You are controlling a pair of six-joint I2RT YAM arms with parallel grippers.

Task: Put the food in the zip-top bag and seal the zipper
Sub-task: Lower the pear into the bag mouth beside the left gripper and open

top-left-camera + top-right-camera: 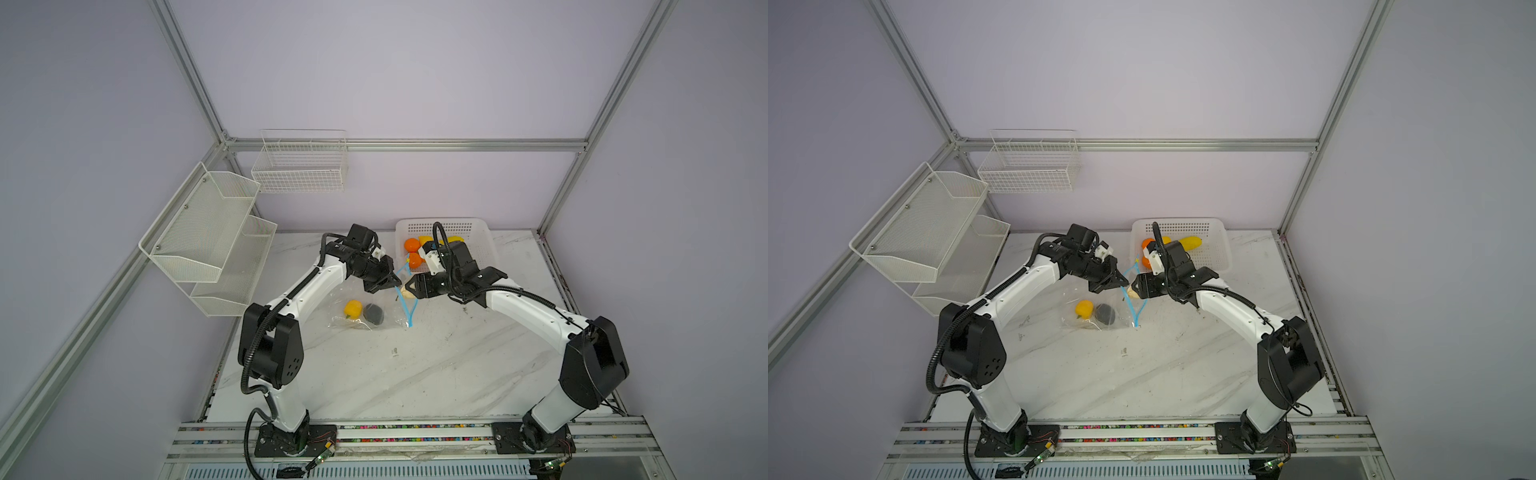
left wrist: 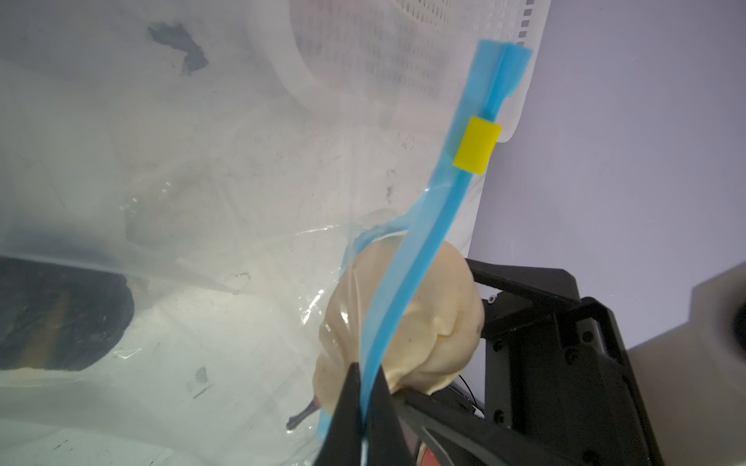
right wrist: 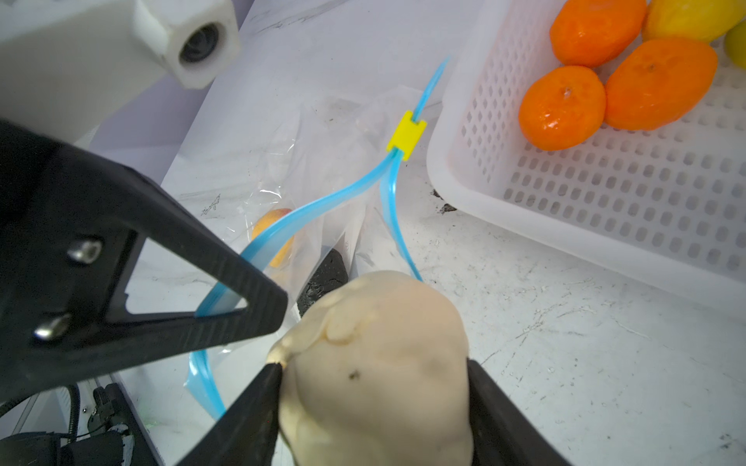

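Right gripper first: its two fingers are clamped on either side of the white bulb, holding it clear of the table. Right beside those fingertips sits the left gripper, its fingers pinched tight together on one blue strip of the zipper and holding that strip up. In both top views the two grippers meet tip to tip.

The bulb is right at the mouth of the bag. The lifted strip crosses just in front of it in the left wrist view, and whether it has passed the lip I can't tell. The other strip drops away under the right fingers, so the mouth gapes open. Both strips join further out at the yellow tab.

Beyond the left fingertips, inside the bag, lie a yellow fruit and a black lump, side by side on the table.

Further out, past the tab, stands the white basket. It holds three tangerines packed together, with another yellow fruit behind them and a long yellow piece alongside.
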